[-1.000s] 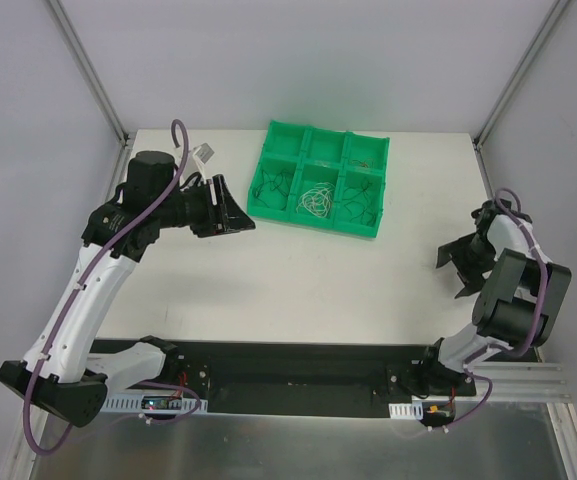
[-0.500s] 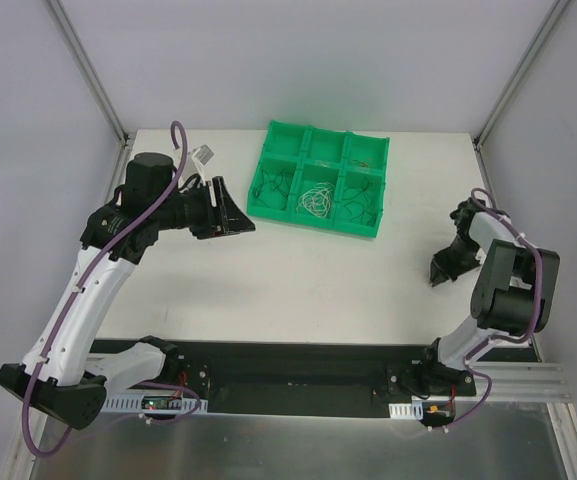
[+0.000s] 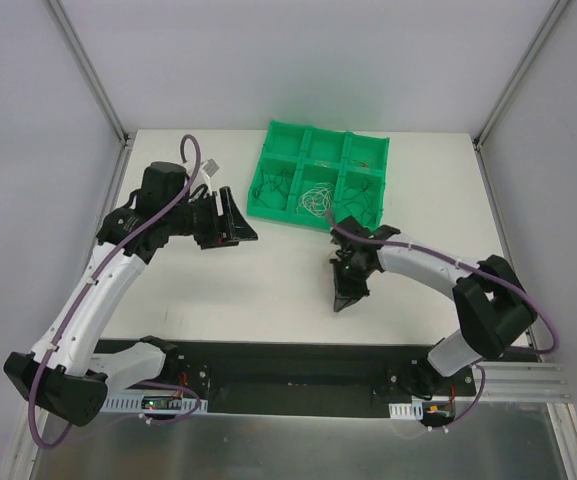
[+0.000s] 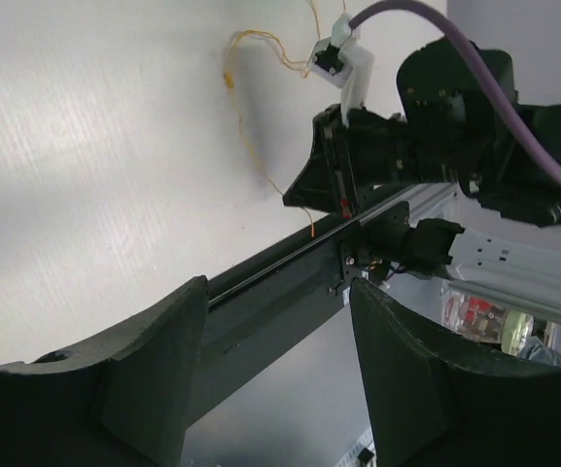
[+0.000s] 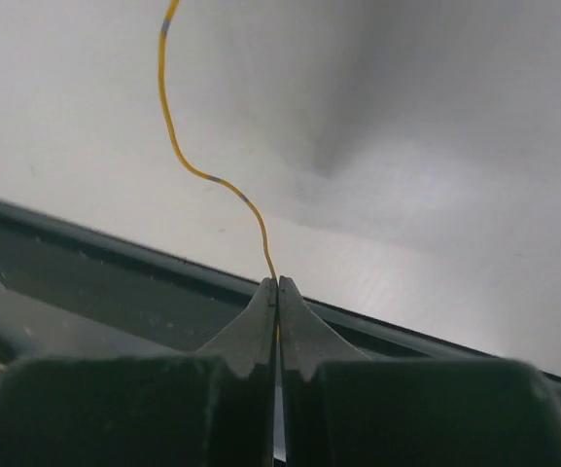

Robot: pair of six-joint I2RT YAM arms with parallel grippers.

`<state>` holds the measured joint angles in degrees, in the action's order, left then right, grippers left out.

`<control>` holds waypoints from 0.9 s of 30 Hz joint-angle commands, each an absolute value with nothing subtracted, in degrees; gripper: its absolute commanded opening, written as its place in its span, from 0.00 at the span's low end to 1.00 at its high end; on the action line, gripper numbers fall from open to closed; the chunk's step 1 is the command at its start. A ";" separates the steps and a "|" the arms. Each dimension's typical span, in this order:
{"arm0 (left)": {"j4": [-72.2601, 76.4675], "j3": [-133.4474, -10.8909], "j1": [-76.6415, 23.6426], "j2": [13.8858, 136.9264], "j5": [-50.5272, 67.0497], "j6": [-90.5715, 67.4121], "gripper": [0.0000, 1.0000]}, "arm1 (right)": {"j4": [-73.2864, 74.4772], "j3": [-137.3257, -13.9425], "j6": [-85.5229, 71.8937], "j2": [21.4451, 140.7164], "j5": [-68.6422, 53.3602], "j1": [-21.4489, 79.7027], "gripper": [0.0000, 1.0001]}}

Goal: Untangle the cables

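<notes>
A thin orange cable (image 5: 178, 146) curls up from my right gripper (image 5: 277, 284), which is shut on its end just above the table. In the top view that gripper (image 3: 346, 297) points down at mid-table, in front of the green tray (image 3: 265, 158). A white tangle of cables (image 3: 315, 202) and dark ones lie in the tray's front compartments. My left gripper (image 3: 240, 222) hovers left of the tray, open, with nothing between its fingers (image 4: 154, 350). From the left wrist view the orange cable (image 4: 251, 126) trails across the white table to the right gripper (image 4: 304, 190).
A black rail (image 3: 298, 365) holding both arm bases runs along the table's near edge. Metal frame posts (image 3: 93, 75) and grey walls close in the sides and back. The right arm's purple hose (image 4: 436, 39) arches above its wrist.
The right arm has swung from the table's right edge to the middle, and its jaws have gone from wide open to shut on the orange cable. The left gripper shifted slightly and opened wider.
</notes>
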<state>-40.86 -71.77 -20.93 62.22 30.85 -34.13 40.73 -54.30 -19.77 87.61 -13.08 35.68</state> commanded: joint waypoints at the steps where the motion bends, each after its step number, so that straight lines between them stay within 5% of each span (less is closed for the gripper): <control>1: -39.82 -66.37 -20.83 62.14 27.87 -37.26 0.60 | 36.39 -57.21 -10.82 91.22 -24.51 45.42 0.00; 4: -38.15 -60.93 -20.83 62.05 26.98 -39.54 0.65 | 35.16 -57.31 -9.58 91.41 -26.53 47.29 0.11; 7: -36.22 -57.67 -20.92 65.73 29.26 -40.60 0.65 | 34.63 -55.82 -10.10 88.26 -25.58 46.50 0.44; 10: -32.70 -55.29 -21.00 69.59 30.50 -40.69 0.65 | 34.45 -54.67 -10.63 84.91 -24.00 45.18 0.65; 14: -27.26 -56.33 -22.41 75.75 33.04 -37.46 0.46 | 33.76 -54.67 -12.39 84.28 -25.13 40.88 0.68; 21: -26.37 -61.43 -28.65 90.51 33.31 -28.31 0.49 | 31.82 -58.09 -15.55 86.39 -28.39 36.12 0.67; 27: -26.46 -60.82 -30.06 97.03 31.73 -27.78 0.36 | 31.73 -58.36 -15.73 87.63 -29.44 35.16 0.66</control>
<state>-26.41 -59.86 -29.50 95.24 32.12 -30.85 32.23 -56.42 -14.76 87.02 -27.38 35.57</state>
